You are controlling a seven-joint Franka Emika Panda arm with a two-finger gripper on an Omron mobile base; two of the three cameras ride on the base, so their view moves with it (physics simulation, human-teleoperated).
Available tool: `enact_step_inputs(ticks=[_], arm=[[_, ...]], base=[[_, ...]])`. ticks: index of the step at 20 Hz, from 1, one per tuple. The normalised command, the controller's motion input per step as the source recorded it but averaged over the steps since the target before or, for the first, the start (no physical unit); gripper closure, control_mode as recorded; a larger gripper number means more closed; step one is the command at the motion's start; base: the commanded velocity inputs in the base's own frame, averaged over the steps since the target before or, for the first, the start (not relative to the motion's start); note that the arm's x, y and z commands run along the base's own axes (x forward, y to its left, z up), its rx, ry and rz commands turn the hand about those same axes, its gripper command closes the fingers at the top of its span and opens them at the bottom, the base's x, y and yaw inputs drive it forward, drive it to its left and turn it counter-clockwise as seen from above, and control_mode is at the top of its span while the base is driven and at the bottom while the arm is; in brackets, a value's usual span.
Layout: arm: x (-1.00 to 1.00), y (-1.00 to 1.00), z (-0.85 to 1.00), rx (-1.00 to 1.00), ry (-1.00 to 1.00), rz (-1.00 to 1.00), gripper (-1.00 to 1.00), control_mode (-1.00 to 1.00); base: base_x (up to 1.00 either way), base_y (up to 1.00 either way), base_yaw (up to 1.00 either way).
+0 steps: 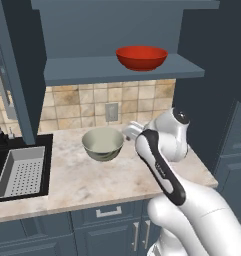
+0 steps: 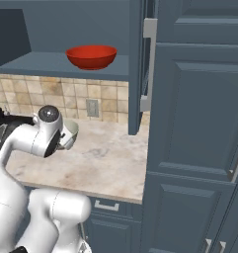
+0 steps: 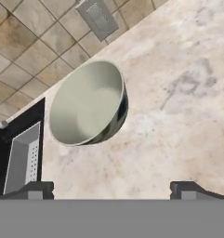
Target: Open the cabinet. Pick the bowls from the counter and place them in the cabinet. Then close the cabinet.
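Note:
The cabinet point(image 1: 123, 68) stands open, and the glossy red bowl point(image 1: 141, 57) point(image 2: 91, 56) rests on its inner shelf. On the beige counter point(image 1: 92, 182) sits the cream-white bowl point(image 1: 103, 143) point(image 3: 88, 104), upright, just right of the sink. In the hand view my gripper point(image 3: 113, 189) is open, its two dark fingertips point(image 3: 39, 189) spread wide with nothing between them. It hovers off the counter with the cream bowl ahead of it and apart from the fingers. My arm hides most of that bowl point(image 2: 71, 129) in the right base view.
A black sink point(image 1: 2, 150) holding a grey perforated tray point(image 1: 21, 172) lies left of the bowl. The open cabinet door point(image 2: 137, 64) with its silver bar handle point(image 2: 149, 64) juts out over the counter's right end. A wall outlet point(image 1: 111, 111) sits on the tiled backsplash. A tall dark cupboard point(image 2: 199, 123) stands at right.

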Motion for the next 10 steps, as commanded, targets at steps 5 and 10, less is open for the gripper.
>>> enact_step_inputs(ticks=[5,10], arm=[[0.37,0.04,-0.21,0.00,0.00,0.00,-1.00,-1.00],[0.32,0.03,-0.19,0.00,0.00,0.00,-1.00,-1.00]], base=[[0.00,0.00,0.00],[0.00,0.00,0.00]])
